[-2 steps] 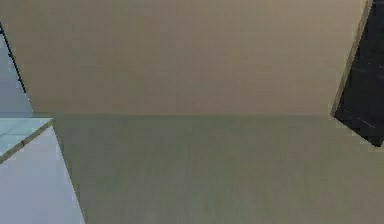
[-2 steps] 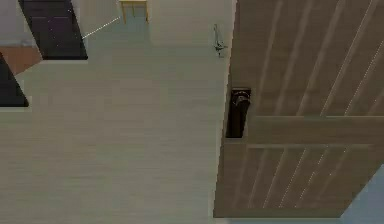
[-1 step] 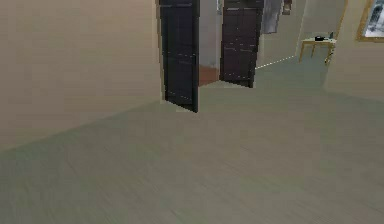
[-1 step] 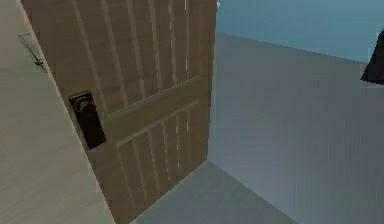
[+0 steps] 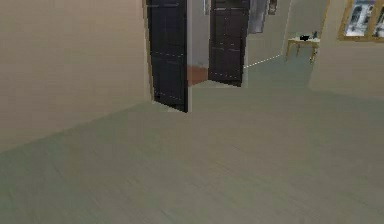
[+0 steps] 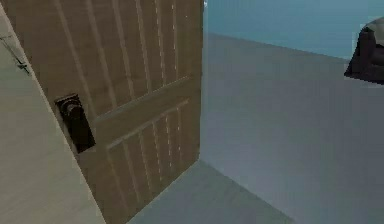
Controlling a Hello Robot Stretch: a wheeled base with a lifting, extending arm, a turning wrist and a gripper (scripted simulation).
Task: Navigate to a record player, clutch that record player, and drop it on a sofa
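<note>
No legible text, label, number or sign anywhere.

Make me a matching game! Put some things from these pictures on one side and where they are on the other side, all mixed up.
Things:
1. tall dark panelled door
2. light brown wooden plank door
3. small pale table
4. black handle plate

Places:
A. runs from top to bottom of the arm side view's left
B. far off, at the forward view's upper right
C. fixed about mid-height on the wooden door's left part
D. forward view's top middle

Pairs: 1-D, 2-A, 3-B, 4-C.
</note>
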